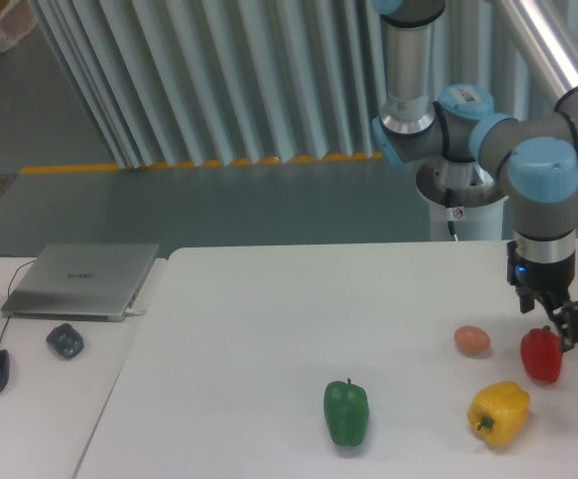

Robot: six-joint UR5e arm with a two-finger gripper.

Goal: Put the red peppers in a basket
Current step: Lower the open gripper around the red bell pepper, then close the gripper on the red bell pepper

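1. Green bell pepper (346,412) sits nearest, front centre of the white table (269,329).
2. Yellow bell pepper (499,413) lies to its right, on its side.
3. Red bell pepper (541,355) is at the right edge, just behind the yellow one; orange-pink egg-shaped thing (472,340) lies near its left.
4. Gripper (552,321) hangs open, well above the red pepper. The pepper isn't clamped.
5. Closed laptop (82,280), two mice (65,340) on the left desk.

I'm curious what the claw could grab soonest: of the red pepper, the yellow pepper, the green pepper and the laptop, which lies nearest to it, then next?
1. Red pepper, below the gripper.
2. Yellow pepper, front.
3. Green pepper, centre.
4. Laptop, far side table.
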